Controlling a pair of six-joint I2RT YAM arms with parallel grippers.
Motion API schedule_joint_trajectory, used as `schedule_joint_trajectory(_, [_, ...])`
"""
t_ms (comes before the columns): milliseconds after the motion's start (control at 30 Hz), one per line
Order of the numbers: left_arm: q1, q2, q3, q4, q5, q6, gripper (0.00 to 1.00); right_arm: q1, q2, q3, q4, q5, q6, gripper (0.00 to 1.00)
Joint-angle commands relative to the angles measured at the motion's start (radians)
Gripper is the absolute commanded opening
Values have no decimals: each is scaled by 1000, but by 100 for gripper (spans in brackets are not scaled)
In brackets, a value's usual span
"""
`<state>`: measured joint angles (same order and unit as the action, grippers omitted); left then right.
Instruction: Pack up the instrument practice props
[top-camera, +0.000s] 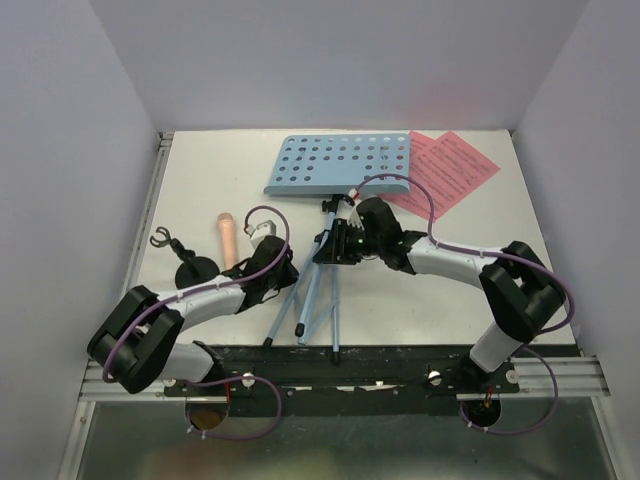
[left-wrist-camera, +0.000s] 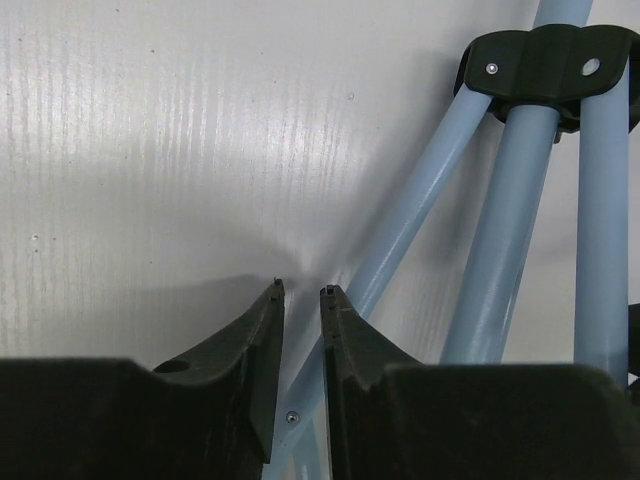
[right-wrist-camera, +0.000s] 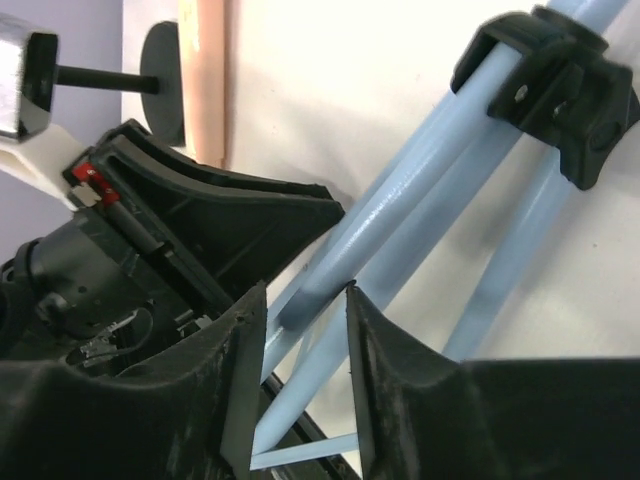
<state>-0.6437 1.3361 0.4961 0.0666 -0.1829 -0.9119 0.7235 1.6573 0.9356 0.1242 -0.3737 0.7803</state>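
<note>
The light-blue music stand lies flat, its hole-dotted desk (top-camera: 340, 163) at the back and its legs (top-camera: 310, 300) pointing toward the arm bases. My right gripper (top-camera: 330, 245) (right-wrist-camera: 305, 290) is closing on a blue tube (right-wrist-camera: 400, 190) of the stand, just below the black hub (right-wrist-camera: 550, 80). Over the left leg (left-wrist-camera: 420, 200), my left gripper (top-camera: 285, 272) (left-wrist-camera: 302, 290) shows a narrow open gap, and the leg runs slanting under it. Two pink sheet-music pages (top-camera: 450, 170) lie right of the desk. A beige-pink microphone (top-camera: 229, 240) and a short black mic stand (top-camera: 190, 262) lie at the left.
White walls (top-camera: 80, 150) close the table in on three sides. A black rail (top-camera: 340, 355) runs along the near edge in front of the arm bases. The left gripper's body (right-wrist-camera: 200, 230) sits close beside the right gripper.
</note>
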Motion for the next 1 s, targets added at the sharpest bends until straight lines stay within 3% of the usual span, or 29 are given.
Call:
schedule_joint_trajectory(0, [-28, -28, -39, 27, 40, -47, 29, 8, 24, -37, -8, -27, -36, 38])
schedule_joint_trajectory(233, [-63, -8, -106, 136, 74, -94, 21, 10, 84, -93, 2, 10, -72, 34])
schedule_joint_trajectory(567, [-91, -2, -182, 225, 82, -127, 7, 11, 133, -167, -9, 154, -159, 1])
schedule_joint_trajectory(700, [-99, 5, -209, 272, 85, -134, 0, 11, 154, -190, -15, 203, -184, 1])
schedule_joint_trajectory(967, [-114, -21, -255, 326, 85, -142, 0, 10, 157, -218, -81, 298, -199, 1])
